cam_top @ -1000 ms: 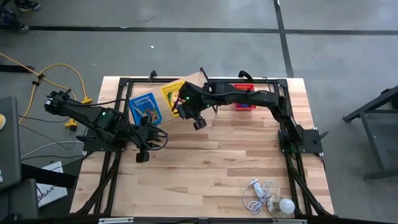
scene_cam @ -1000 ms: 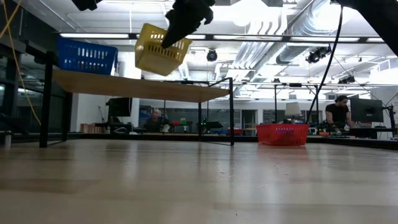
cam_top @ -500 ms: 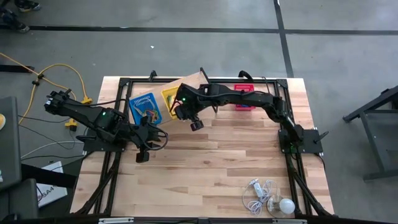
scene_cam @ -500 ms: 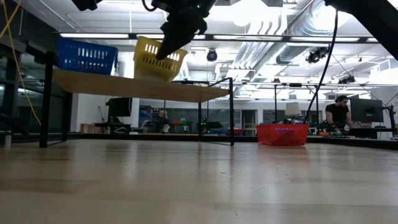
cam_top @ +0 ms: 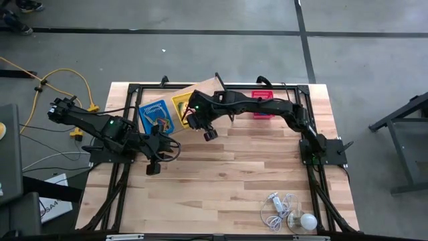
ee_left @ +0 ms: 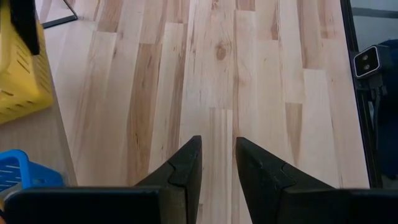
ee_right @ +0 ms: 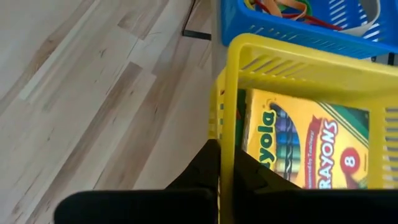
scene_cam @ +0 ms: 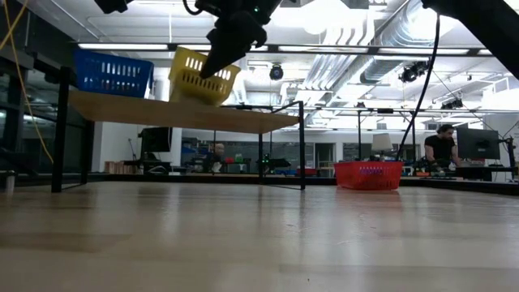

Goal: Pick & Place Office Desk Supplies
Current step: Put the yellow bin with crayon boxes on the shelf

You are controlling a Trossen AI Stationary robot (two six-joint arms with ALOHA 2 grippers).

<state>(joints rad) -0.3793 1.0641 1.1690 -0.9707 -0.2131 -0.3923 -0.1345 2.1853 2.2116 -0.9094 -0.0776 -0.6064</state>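
I have the right arm's fingers [ee_right: 221, 163] pinched shut on one wall of the yellow basket [scene_cam: 201, 77], holding it at the raised wooden board [scene_cam: 178, 112] near the far edge of the tabletop [cam_top: 234, 174]. In the low view the basket hangs tilted, one bottom corner down near the board and its mouth leaning away from the blue basket [scene_cam: 113, 72], which sits flat on the board's left end. I cannot tell whether that corner is touching the board yet. The crayon box [ee_right: 308, 146] lies inside the yellow basket. The rubber bands [ee_right: 283, 7] are in the blue basket. The red basket [scene_cam: 368, 173] sits on the tabletop toward the far right, well apart.

Left arm waits over the left part of the tabletop, its fingers [ee_left: 217, 168] a narrow gap apart with nothing between them.

Risks as I judge them:
- Grip is on a single thin wall, so the basket can swing or slip out. The crayon box adds weight on the far side of the pinch.
- Releasing while it is tilted may let the basket rock, tip the box out, or slide off the board's near edge.
- The two baskets are just beside each other; any sideways drift could shove the blue one.
- Lifting away with a finger caught in the wall's slots would drag the basket along.
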